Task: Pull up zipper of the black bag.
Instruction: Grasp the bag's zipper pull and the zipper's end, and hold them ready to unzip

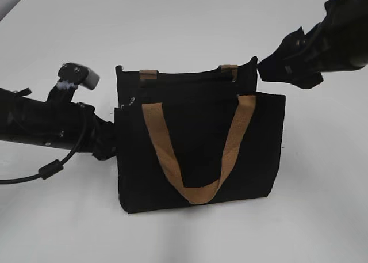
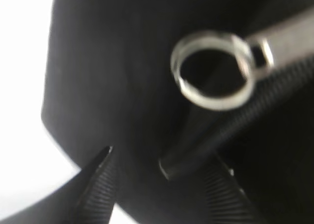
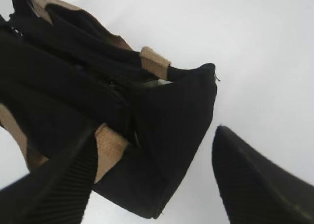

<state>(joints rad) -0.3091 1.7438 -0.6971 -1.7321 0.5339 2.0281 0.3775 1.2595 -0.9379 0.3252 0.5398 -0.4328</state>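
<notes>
The black bag point(image 1: 198, 130) lies flat on the white table, its tan handle point(image 1: 198, 193) lying over the front. My left gripper point(image 1: 114, 143) is at the bag's left end. In the left wrist view its jaws point(image 2: 164, 185) are apart around black fabric and the end of the zipper point(image 2: 230, 126). The silvery ring pull point(image 2: 213, 69) lies just beyond the fingertips, not gripped. My right gripper point(image 1: 265, 67) is up near the bag's top right corner. Its jaws point(image 3: 156, 131) are wide open, with that corner point(image 3: 181, 111) below and beyond them. The zipper point(image 3: 113, 77) also shows along the top edge.
The white table point(image 1: 184, 27) surrounds the bag. The left arm's cable point(image 1: 49, 170) loops over the table at the left. The second tan handle's ends point(image 1: 148, 74) show behind the top edge.
</notes>
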